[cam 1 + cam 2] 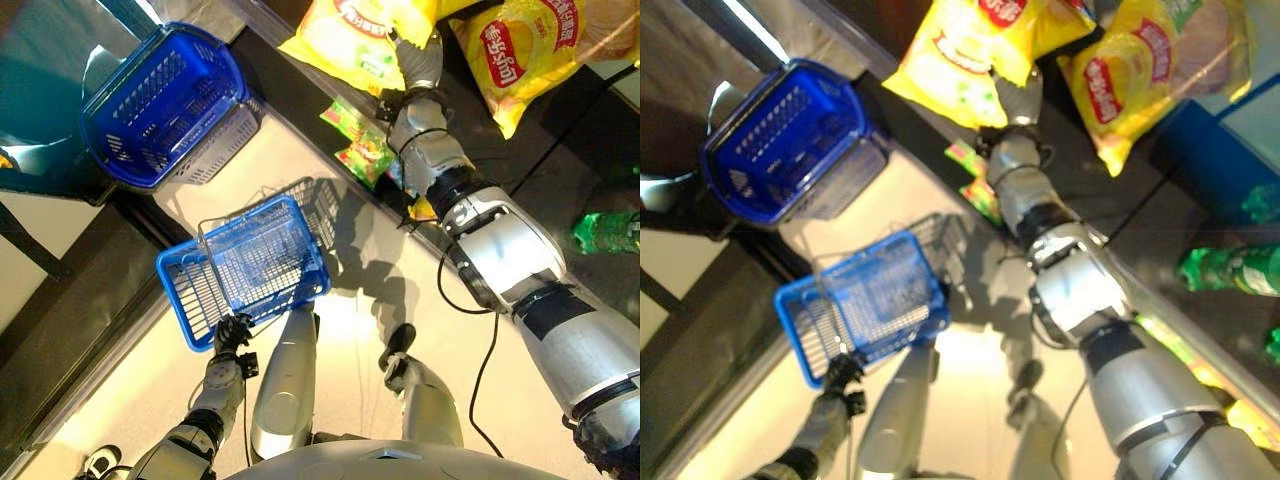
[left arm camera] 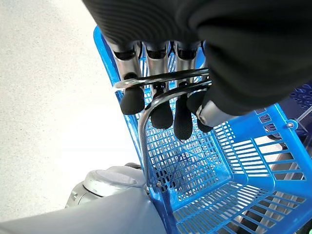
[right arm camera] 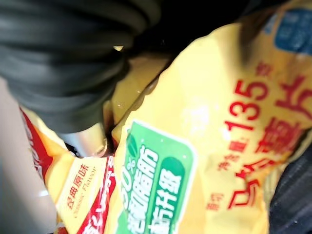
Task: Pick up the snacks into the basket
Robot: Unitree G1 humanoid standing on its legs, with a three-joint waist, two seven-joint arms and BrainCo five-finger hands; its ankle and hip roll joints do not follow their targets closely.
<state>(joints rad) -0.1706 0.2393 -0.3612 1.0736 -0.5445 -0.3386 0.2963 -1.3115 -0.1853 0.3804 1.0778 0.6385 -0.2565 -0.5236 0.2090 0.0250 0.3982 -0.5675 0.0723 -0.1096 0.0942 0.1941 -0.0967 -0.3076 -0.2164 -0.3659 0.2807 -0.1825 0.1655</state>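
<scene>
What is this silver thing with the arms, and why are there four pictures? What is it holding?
It's a robot that stands on two legs, and all four pictures come from its own cameras. Two sit on its head like eyes and look down. One sits on each wrist, very close to the hand.

Its left hand has its fingers curled round the metal handle of a blue basket, carrying it. The basket looks empty so far.

Its right hand is stretched out to a dark shelf, right against a big yellow chip bag. The bag hides its fingers, so I can't tell whether it has grabbed it yet. Another yellow bag lies beside it, plus some small green snack packs and green bottles. A second blue basket sits further off.
</scene>
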